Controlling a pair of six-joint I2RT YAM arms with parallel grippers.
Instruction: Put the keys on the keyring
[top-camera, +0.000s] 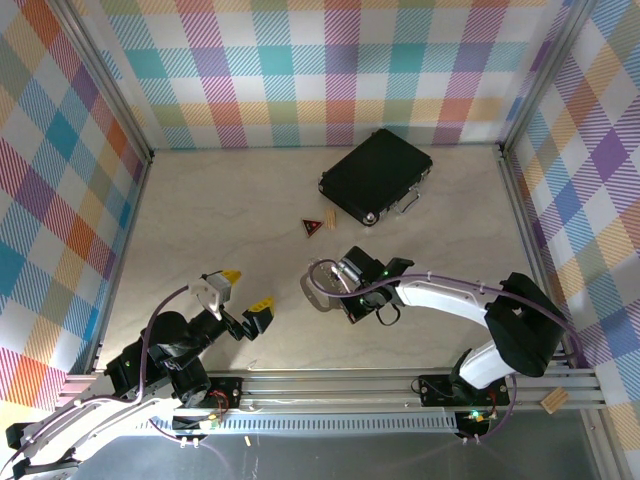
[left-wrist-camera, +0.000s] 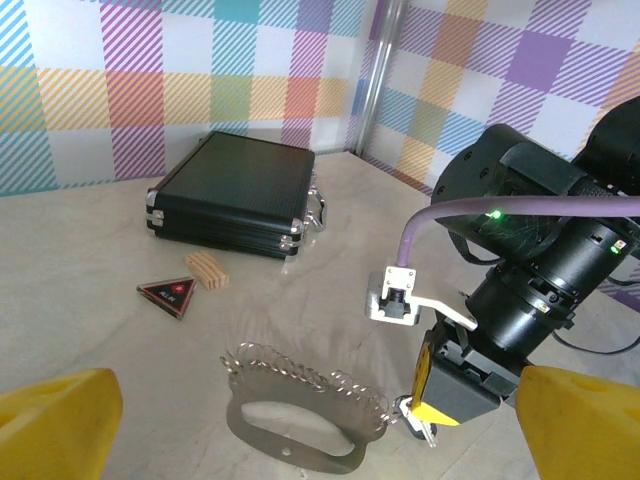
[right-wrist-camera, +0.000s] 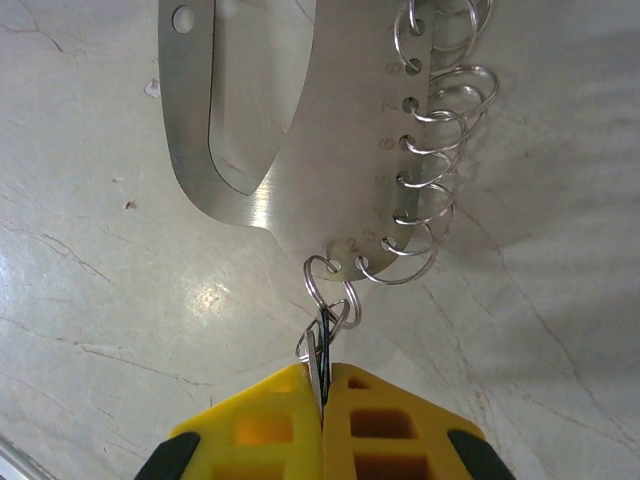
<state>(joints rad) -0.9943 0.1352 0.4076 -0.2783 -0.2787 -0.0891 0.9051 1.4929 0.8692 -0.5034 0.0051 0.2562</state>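
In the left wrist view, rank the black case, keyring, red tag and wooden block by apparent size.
Largest: black case.
Then: keyring, though nearest the camera.
Smallest: red tag and wooden block, about alike.

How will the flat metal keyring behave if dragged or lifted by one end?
Probably rigid: the keyring looks like flat sheet metal, so it shouldn't flex. It lies flat on the smooth table, so it likely slides and pivots rather than tips. The small rings along its edge look loose and may swing or snag.
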